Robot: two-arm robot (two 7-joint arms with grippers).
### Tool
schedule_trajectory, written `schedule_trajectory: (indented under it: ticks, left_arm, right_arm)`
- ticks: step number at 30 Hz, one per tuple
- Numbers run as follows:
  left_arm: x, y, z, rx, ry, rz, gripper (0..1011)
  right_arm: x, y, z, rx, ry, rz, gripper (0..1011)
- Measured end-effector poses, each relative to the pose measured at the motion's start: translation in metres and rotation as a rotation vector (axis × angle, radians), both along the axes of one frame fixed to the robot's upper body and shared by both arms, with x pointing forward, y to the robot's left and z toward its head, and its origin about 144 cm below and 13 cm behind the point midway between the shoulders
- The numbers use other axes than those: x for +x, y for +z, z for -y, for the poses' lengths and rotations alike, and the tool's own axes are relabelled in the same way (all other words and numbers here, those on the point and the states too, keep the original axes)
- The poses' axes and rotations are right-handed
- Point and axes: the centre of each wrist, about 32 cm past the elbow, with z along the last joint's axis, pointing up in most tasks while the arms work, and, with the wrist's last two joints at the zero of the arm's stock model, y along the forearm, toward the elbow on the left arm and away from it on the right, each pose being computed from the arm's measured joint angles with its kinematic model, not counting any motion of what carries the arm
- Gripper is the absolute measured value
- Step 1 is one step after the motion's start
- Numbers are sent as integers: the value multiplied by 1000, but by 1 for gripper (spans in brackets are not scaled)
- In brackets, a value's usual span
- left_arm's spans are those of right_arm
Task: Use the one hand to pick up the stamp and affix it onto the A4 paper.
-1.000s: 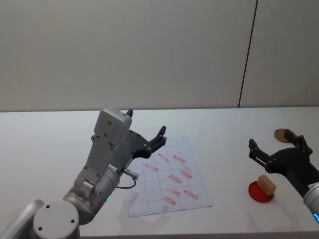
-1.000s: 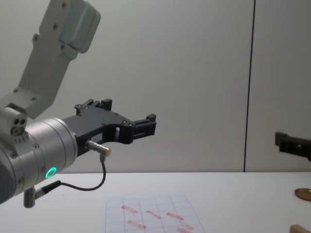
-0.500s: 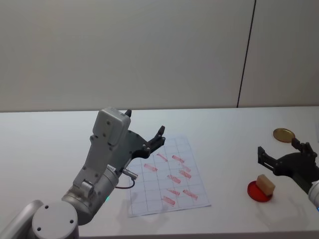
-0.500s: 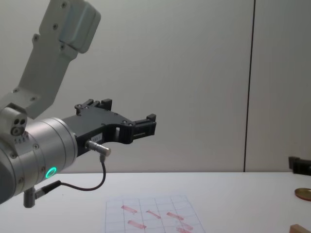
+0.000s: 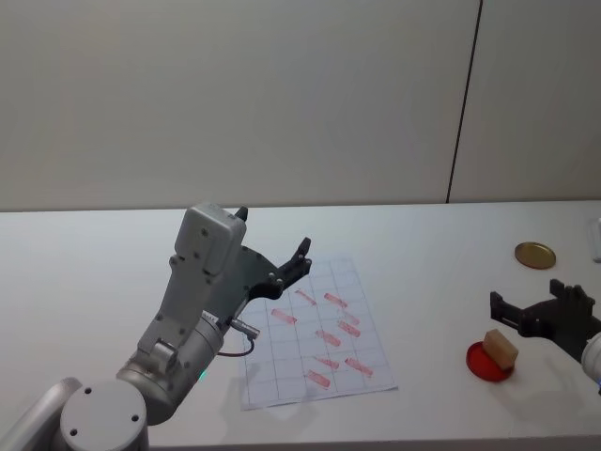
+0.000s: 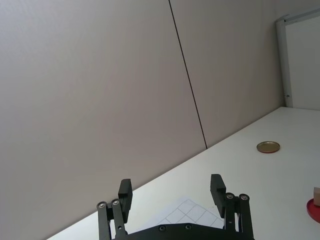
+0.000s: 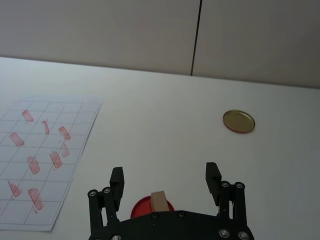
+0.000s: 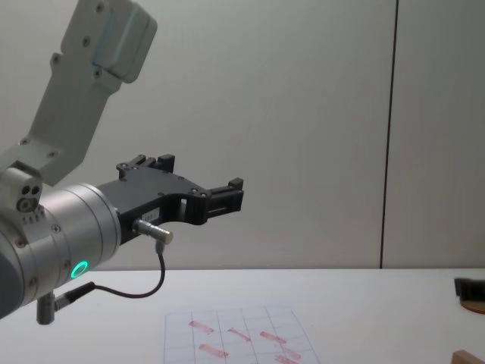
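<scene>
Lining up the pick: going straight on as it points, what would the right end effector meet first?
Probably bare table, between the A4 paper and brass disc. The stamp sits low inside the open right end effector, seemingly under that line; depth unclear.

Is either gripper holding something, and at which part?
Nothing is held. Both the right gripper, near the stamp on its red pad, and the raised left gripper are open.

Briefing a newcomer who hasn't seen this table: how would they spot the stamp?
On the white table, look right of the A4 paper by the raised left gripper, near the open right gripper. The stamp sits on a red round pad: a small tan wooden block, unlike the flat brass disc farther back.
</scene>
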Motion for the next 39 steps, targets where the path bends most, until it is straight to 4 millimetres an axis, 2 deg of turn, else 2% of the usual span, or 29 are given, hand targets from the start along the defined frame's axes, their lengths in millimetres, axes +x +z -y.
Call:
schedule_trajectory:
  ticks: [15,32,35,39]
  left_arm:
    - [0,0,0,0,0,0,993]
    - [0,0,0,0,0,0,993]
    - [0,0,0,0,0,0,993]
    - [0,0,0,0,0,0,993]
  right_arm:
    - [20,-17,6,45,17,-144,1003]
    - [38,-35,4,28,41,-214,1001]
    - [40,-37,4,24,44,-219,962]
    - [43,-40,2,11,50,-230,861]
